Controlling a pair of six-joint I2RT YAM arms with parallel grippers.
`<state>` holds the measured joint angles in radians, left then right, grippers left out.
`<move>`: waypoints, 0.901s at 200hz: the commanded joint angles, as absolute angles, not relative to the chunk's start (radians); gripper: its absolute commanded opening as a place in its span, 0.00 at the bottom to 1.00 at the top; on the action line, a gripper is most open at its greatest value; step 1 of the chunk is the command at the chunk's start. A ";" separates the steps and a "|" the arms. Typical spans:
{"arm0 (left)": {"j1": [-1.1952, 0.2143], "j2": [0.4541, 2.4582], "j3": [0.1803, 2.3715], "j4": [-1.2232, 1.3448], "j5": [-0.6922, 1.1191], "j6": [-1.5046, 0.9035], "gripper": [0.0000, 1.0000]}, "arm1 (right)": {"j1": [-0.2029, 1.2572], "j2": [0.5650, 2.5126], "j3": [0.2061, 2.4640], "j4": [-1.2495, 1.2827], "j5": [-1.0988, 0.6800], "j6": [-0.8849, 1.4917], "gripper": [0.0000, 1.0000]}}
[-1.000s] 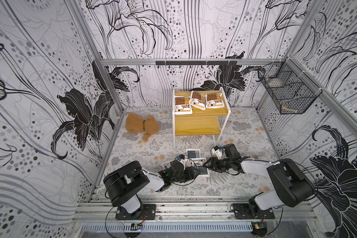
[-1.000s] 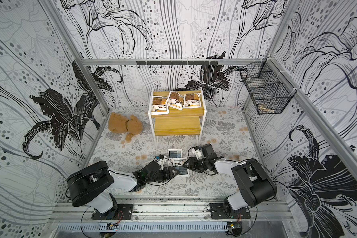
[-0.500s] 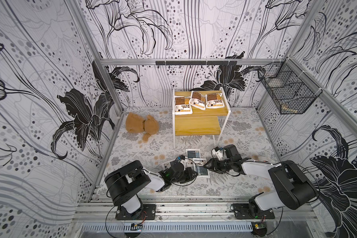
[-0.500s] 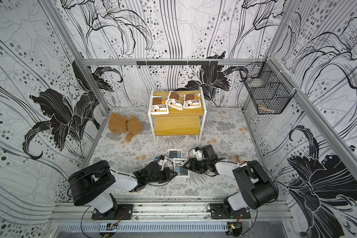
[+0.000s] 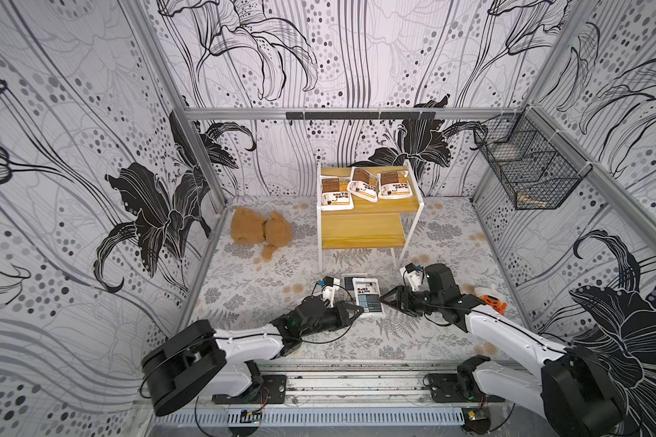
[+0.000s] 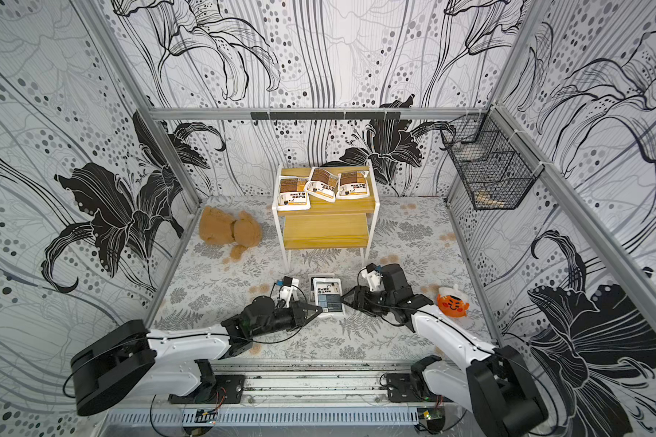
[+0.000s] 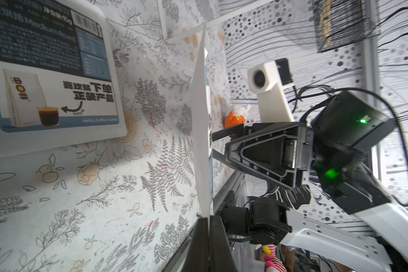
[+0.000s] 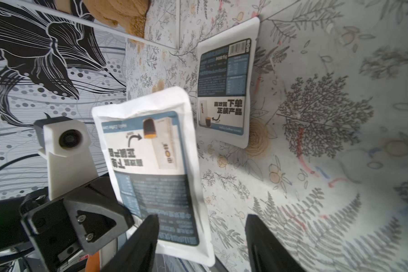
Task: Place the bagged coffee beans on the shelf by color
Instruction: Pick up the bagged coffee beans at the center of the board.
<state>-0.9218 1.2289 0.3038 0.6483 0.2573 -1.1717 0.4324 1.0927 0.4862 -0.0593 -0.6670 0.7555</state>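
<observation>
The blue-grey coffee bag (image 5: 367, 299), low over the desk (image 5: 243, 291) before the shelf (image 5: 362, 230), long axis toward it, is clamped in the jaws of the left arm (image 5: 250, 340), those of the right arm (image 5: 508, 333) apart beside it.

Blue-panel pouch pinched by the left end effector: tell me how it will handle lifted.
The blue-panel pouch is probably stiff: edge-on in the left wrist view it stands nearly straight. Likely light: the left end effector holds it by one edge. Its smooth film might slip.
</observation>
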 commanded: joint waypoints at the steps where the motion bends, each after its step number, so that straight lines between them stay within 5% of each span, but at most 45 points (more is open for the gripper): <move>1: -0.915 1.106 0.282 0.578 0.229 -1.156 0.00 | 0.437 1.040 0.508 -0.059 -0.751 0.845 0.64; 60: -0.901 0.866 0.303 0.419 0.198 -1.132 0.00 | 0.478 0.946 0.490 0.182 -0.853 1.075 0.66; 180: -0.873 0.841 0.383 0.381 0.225 -1.114 0.00 | 0.528 0.929 0.468 0.292 -0.851 1.170 0.66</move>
